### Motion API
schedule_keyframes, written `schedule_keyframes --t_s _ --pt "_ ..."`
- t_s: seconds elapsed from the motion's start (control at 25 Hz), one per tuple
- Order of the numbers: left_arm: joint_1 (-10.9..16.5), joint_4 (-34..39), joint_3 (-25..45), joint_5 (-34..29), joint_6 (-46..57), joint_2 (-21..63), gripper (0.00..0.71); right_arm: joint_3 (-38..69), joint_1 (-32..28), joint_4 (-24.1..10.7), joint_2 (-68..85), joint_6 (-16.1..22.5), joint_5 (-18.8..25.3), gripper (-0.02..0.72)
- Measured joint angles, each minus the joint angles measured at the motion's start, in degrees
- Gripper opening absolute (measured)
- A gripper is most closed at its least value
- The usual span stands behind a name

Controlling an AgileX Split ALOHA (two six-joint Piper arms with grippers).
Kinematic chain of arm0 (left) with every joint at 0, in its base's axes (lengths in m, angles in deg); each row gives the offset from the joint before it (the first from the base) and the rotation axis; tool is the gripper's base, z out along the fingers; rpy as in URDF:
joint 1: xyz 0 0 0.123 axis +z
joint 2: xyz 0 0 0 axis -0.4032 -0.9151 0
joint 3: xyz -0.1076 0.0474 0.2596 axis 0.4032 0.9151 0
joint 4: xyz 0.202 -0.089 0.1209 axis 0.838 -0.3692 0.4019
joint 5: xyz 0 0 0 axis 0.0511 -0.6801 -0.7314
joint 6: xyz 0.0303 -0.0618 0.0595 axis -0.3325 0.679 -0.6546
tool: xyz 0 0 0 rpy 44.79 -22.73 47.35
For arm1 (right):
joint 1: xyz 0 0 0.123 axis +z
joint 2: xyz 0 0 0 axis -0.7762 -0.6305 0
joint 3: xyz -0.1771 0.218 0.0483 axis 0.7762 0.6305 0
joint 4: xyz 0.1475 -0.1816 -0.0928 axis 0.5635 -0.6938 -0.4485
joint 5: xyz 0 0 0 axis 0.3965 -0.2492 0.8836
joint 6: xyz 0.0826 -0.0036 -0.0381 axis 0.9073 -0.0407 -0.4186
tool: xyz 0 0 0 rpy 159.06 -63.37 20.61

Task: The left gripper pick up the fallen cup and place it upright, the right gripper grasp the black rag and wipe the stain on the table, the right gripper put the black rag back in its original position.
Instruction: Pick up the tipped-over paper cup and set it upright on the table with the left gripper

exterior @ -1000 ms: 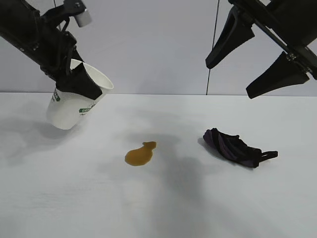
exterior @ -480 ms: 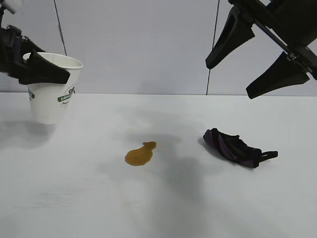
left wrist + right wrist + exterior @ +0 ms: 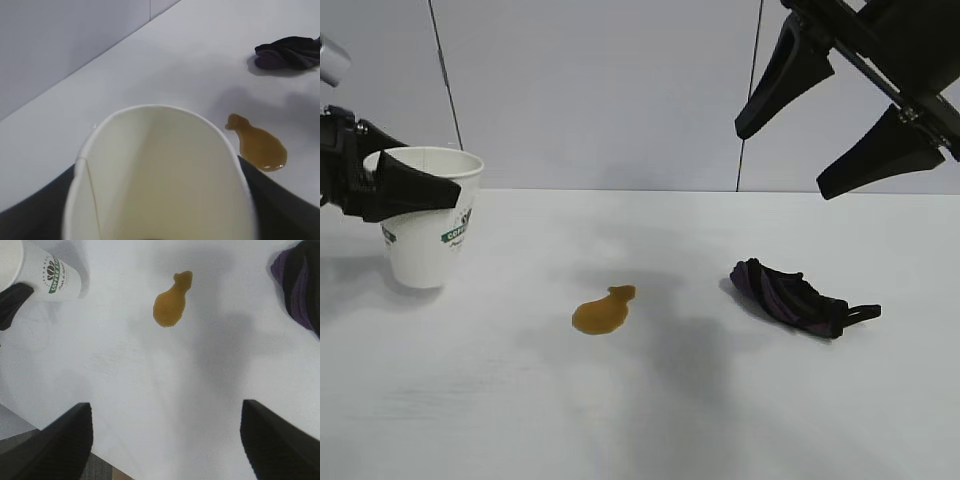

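Your left tool (image 3: 420,190) pinches the light, crushable paper cup (image 3: 425,235) by its rim, upright at nine o'clock of the stain (image 3: 603,311); right tool (image 3: 825,120) hangs wide above the soft black rag (image 3: 790,297).

Cup (image 3: 160,170) base inside frame edge

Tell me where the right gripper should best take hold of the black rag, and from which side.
Probably from above, at the bunched middle of the black rag. It lies crumpled on the table, so that hump gives the fingers most to close on; the thin strap at its end is too slight. The right gripper hangs open above it.
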Motion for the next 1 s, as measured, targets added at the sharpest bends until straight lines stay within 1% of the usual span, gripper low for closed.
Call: schedule_keyframes --t_s 0.24,0.4,0.56,0.88,1.0 --pt "0.0 -0.2 0.0 -1.4 -1.1 -0.9 0.514 0.0 0.0 0.0 0.0 0.0 -0.1 0.557" --pt "0.0 -0.2 0.0 -1.1 0.0 -0.8 0.585 0.0 0.0 0.0 0.0 0.0 0.0 0.557" --pt "0.0 -0.2 0.0 -0.2 0.8 -0.8 0.622 0.0 0.0 0.0 0.0 0.0 0.0 0.557" --pt "0.1 -0.1 0.0 0.0 4.5 -0.8 0.632 0.0 0.0 0.0 0.0 0.0 0.0 0.557" --pt "0.1 2.3 0.0 0.1 6.7 -0.7 0.632 0.0 0.0 0.0 0.0 0.0 0.0 0.557"
